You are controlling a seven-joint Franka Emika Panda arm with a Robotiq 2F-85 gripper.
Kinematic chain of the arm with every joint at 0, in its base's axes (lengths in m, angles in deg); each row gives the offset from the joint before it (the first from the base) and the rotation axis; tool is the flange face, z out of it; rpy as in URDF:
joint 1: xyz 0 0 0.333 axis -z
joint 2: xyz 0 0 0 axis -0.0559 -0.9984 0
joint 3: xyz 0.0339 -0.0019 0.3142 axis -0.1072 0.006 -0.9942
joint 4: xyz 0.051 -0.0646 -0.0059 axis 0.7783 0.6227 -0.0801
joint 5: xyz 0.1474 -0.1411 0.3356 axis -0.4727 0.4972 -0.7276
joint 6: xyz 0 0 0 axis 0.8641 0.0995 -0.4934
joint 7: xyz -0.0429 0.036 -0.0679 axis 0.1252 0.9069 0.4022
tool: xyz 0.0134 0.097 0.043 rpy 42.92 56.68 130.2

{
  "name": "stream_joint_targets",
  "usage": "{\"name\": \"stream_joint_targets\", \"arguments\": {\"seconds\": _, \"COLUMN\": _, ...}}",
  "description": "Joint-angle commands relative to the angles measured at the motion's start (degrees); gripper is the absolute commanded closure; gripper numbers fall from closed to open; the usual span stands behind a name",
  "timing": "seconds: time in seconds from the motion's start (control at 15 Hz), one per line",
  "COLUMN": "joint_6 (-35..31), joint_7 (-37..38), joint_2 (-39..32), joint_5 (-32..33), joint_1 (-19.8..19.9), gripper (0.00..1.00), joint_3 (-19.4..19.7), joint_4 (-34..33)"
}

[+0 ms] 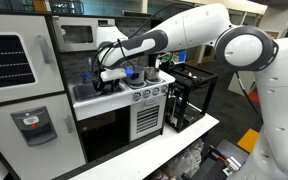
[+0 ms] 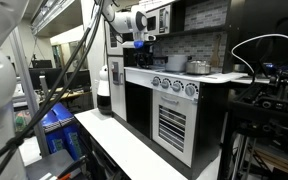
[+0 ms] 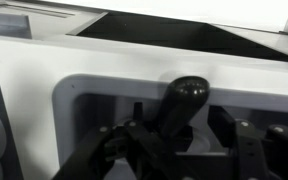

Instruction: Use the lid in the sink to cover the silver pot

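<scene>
My gripper [image 1: 112, 76] hangs low over the dark-grey sink [image 1: 87, 92] of the white toy kitchen, also seen in an exterior view [image 2: 134, 42]. In the wrist view the sink's rim [image 3: 69, 95] fills the frame. My two dark fingers [image 3: 184, 140] stand apart, open, on either side of a black glossy-tipped knob [image 3: 184, 95]. I cannot tell whether it is the faucet or the lid's handle. A pale rounded patch [image 3: 202, 140] lies between the fingers; the lid is not clearly visible. The silver pot [image 2: 199, 66] sits on the stove, right of the sink.
A second, darker pot [image 2: 174, 62] stands on the stove nearer the sink. A blue item [image 1: 134, 72] is attached to my wrist, above the counter. The toy microwave [image 1: 76, 33] and upper shelf hang above the sink. A black rack [image 1: 189, 95] stands beside the kitchen.
</scene>
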Motion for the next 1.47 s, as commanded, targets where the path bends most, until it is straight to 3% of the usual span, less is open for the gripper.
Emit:
{"name": "stream_joint_targets", "arguments": {"seconds": 0.0, "joint_6": 2.93, "joint_7": -1.49, "joint_2": -1.79, "joint_5": -0.92, "joint_1": -1.03, "gripper": 0.63, "joint_3": 1.26, "joint_4": -3.53}}
{"name": "stream_joint_targets", "arguments": {"seconds": 0.27, "joint_6": 4.69, "joint_7": -0.95, "joint_2": -0.66, "joint_5": 1.86, "joint_1": -2.14, "gripper": 0.92, "joint_3": 2.26, "joint_4": -4.24}}
{"name": "stream_joint_targets", "arguments": {"seconds": 0.8, "joint_6": 8.56, "joint_7": -0.05, "joint_2": 2.96, "joint_5": 10.45, "joint_1": -5.56, "gripper": 0.92, "joint_3": 3.66, "joint_4": -3.77}}
{"name": "stream_joint_targets", "arguments": {"seconds": 1.4, "joint_6": 7.59, "joint_7": -0.36, "joint_2": 10.99, "joint_5": 14.86, "joint_1": -5.51, "gripper": 0.92, "joint_3": 2.58, "joint_4": 2.22}}
